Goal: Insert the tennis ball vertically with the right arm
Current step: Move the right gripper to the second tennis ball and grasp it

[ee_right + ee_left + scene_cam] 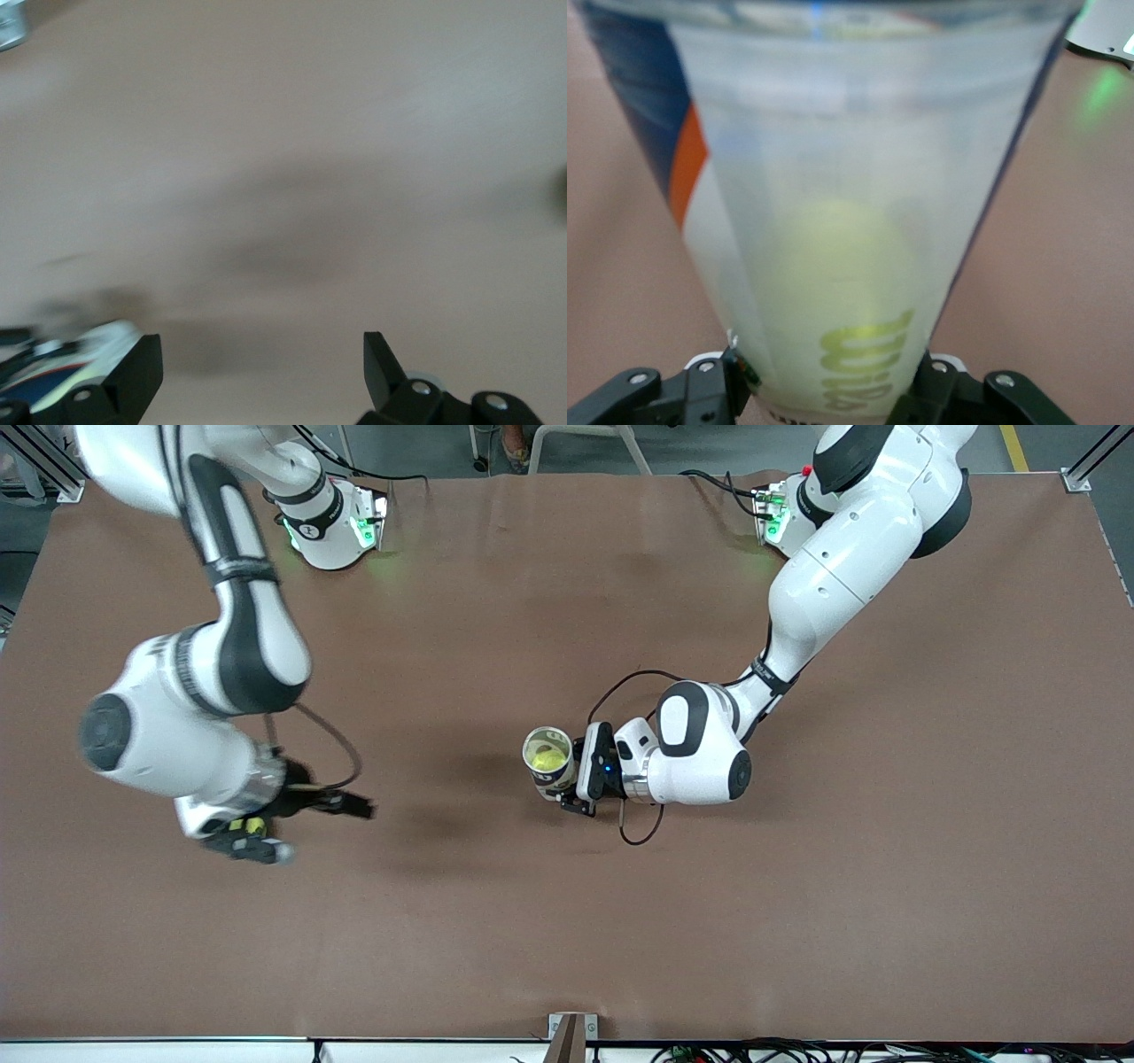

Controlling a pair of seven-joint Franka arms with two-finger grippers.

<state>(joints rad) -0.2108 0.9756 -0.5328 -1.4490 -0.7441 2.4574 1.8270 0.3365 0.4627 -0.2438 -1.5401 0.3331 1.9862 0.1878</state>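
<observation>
A clear tennis-ball can [550, 760] with a blue and orange label stands upright near the table's middle, its mouth open upward. A yellow-green tennis ball [547, 759] lies inside it. My left gripper [562, 778] is shut on the can's lower part. In the left wrist view the can [833, 177] fills the frame between the fingers [713, 390], and the ball [842, 274] shows through its wall. My right gripper [292, 833] hangs over a tennis ball on the table toward the right arm's end, apart from the can. In the right wrist view it [261, 354] is open and empty.
The brown table [797, 886] is bare around the can. The two arm bases [332, 522] stand along the edge farthest from the front camera. A blurred white and blue shape [71, 363] shows beside one right finger.
</observation>
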